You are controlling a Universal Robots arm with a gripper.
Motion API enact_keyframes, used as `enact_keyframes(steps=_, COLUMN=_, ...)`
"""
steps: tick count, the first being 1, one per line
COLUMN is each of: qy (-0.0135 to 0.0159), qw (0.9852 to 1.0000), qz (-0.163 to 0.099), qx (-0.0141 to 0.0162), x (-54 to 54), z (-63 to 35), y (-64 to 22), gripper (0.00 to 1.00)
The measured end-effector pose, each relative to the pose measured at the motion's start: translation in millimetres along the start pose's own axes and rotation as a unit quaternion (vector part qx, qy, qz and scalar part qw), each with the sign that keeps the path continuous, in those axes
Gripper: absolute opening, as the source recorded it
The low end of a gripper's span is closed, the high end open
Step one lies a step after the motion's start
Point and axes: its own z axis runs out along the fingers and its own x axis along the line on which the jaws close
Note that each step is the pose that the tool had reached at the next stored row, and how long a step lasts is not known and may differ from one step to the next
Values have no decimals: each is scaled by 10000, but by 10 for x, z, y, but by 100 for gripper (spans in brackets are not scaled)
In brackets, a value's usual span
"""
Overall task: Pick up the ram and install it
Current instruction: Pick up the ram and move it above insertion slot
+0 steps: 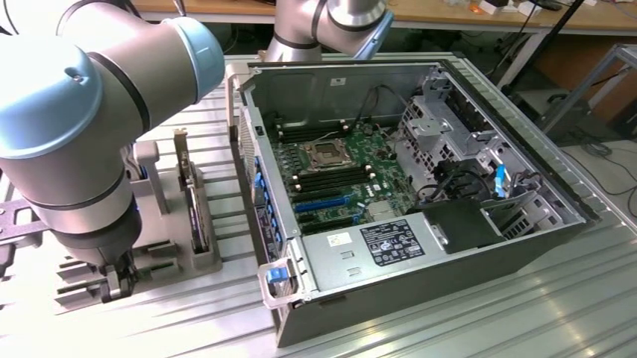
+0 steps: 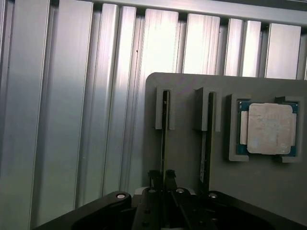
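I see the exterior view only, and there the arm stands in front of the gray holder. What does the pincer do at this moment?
Observer: In the wrist view the pincer is shut on the ram, a thin stick standing on edge in a slot of the gray holder.
Operator: Is there another stick in the holder?
Observer: Yes, a second stick stands in the neighbouring slot, and the pincer does not touch it.
Operator: Does the holder carry anything else?
Observer: A CPU sits in a recess, on the far side of the second stick from the ram.
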Motion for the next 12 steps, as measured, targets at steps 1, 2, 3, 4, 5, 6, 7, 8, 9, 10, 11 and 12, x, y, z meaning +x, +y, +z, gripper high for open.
enact_keyframes(steps=1, qy=-1, qw=10000, qz=0, qx=-9, x=0, z=-11, y=0, gripper=14)
enact_keyframes(steps=2, qy=-1, qw=10000, qz=0, qx=-21, x=0, z=-27, y=1, gripper=14)
enact_keyframes(steps=3, qy=3, qw=10000, qz=0, qx=-34, x=-1, z=-45, y=2, gripper=14)
enact_keyframes(steps=4, qy=6, qw=10000, qz=1, qx=-51, x=-1, z=-67, y=2, gripper=14)
enact_keyframes(steps=5, qy=9, qw=10000, qz=1, qx=-68, x=-2, z=-85, y=2, gripper=14)
enact_keyframes(steps=6, qy=12, qw=10000, qz=2, qx=-91, x=-2, z=-103, y=0, gripper=14)
enact_keyframes(steps=7, qy=15, qw=9999, qz=3, qx=-115, x=-3, z=-121, y=-2, gripper=14)
enact_keyframes(steps=8, qy=19, qw=9999, qz=4, qx=-139, x=-4, z=-147, y=-4, gripper=14)
enact_keyframes(steps=9, qy=22, qw=9999, qz=5, qx=-157, x=-5, z=-176, y=-4, gripper=14)
enact_keyframes(steps=10, qy=23, qw=9999, qz=6, qx=-166, x=-7, z=-195, y=-4, gripper=14)
enact_keyframes(steps=11, qy=23, qw=9999, qz=5, qx=-169, x=-7, z=-200, y=-5, gripper=14)
enact_keyframes(steps=12, qy=22, qw=9999, qz=5, qx=-169, x=-6, z=-200, y=-6, gripper=14)
